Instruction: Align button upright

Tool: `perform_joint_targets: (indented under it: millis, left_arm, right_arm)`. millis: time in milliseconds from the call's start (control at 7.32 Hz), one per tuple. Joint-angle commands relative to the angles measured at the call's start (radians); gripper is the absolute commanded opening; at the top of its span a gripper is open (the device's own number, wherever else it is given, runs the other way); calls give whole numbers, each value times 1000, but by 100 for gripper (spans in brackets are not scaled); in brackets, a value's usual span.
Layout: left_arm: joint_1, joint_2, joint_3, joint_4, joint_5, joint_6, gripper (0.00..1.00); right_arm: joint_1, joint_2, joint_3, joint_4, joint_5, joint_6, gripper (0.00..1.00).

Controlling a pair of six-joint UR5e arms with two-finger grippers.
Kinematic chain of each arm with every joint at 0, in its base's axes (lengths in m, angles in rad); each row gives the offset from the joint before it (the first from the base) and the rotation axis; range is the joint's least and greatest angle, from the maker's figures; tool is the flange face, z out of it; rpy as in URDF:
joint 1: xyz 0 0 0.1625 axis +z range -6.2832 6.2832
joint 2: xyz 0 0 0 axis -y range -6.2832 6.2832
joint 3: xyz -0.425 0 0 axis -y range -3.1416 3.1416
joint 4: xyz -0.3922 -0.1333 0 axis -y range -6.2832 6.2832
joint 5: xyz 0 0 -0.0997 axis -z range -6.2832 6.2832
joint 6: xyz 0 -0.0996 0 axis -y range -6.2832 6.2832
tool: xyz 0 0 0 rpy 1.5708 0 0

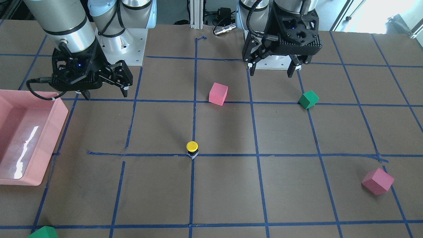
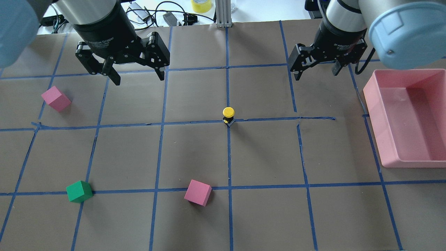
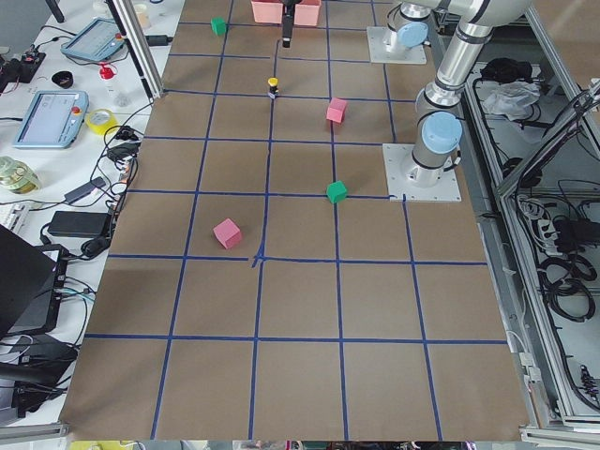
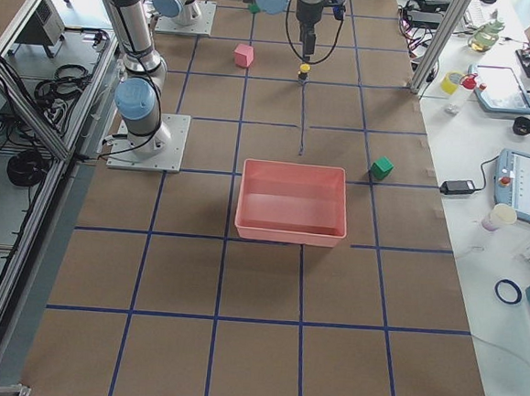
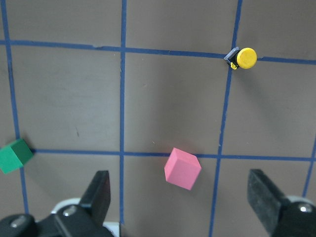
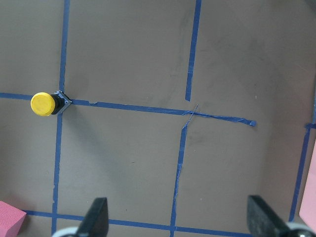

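Left gripper (image 2: 139,80), its fingers (image 5: 100,195) filling the lower edge of the wrist view, is spread wide and empty; right gripper (image 2: 315,75), upper right of the overhead frame, is likewise spread and empty; button (image 2: 228,115) stands at frame centre on a crossing of the blue tape (image 2: 195,122), well apart from both grippers, below and between them, neither arm clearly nearer; its long axis appears vertical, yellow cap uppermost, so alignment is judged essentially complete.

Robotics lab, robot arms (image 3: 437,136) standing bolted to a worktop (image 3: 300,309) carrying a blue tape grid (image 3: 309,260), teach pendants (image 3: 52,117) and cables (image 3: 562,253) lying alongside
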Motion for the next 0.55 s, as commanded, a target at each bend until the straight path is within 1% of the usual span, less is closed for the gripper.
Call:
perform_joint_targets:
  millis: [0,410]
  left_arm:
    - [39,7,-98,215,22,79,100]
    - [42,15,-106,218,10,76,100]
  right_arm:
    - [0,0,0,-1,0,0,100]
    - [0,0,0,1,0,0,100]
